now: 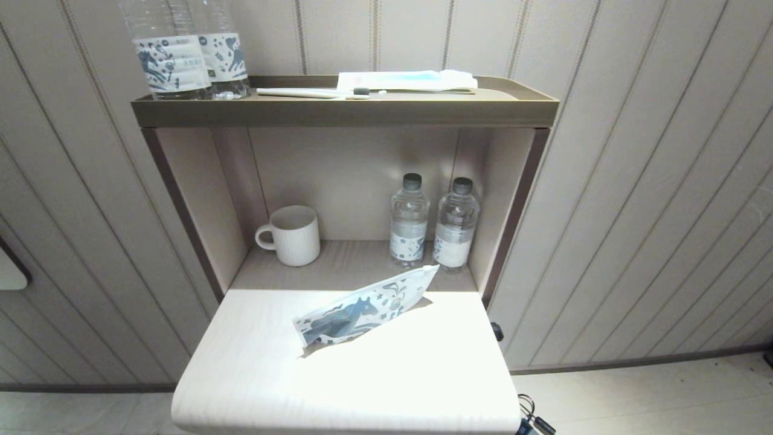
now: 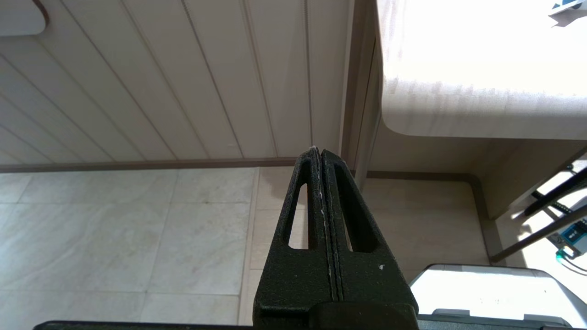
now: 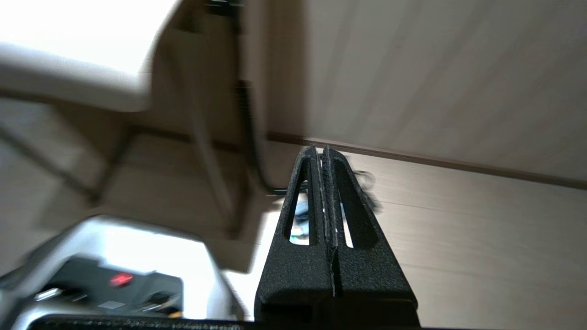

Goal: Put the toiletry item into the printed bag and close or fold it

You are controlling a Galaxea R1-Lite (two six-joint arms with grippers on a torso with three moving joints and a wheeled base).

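Lying on the top shelf (image 1: pixel 344 113), near its front edge and about midway along: the toothbrush (image 1: pixel 314 93), slim pale handle, small dark head pointing toward the shelf's right end. Just behind it, a flat white-and-light-blue packet (image 1: pixel 406 80); at the shelf's left end, two clear bottles (image 1: pixel 184 57) with horse labels.

Printed bag (image 1: pixel 369 304): on the white tabletop (image 1: pixel 362 374) near its back edge, tilted up on one long edge, one corner raised toward the niche. Whether its zip is open cannot be told.

Niche behind: ribbed white mug (image 1: pixel 291 234) at left, two small bottles (image 1: pixel 433 223) at right.

Left claw (image 2: pixel 319 153): clenched, holding nothing, low beside the tabletop's left corner. Right claw (image 3: pixel 320 151): clenched, holding nothing, low near the floor.

Risks, as judged:
- Thin handle lying flat against the shelf, so the pinch may skid it into the packet or over the lip.
- Packet or bottle taken by mistake.
- Light, tilted bag likely to slide or topple when the brush is pushed in unless the other claw pins it.
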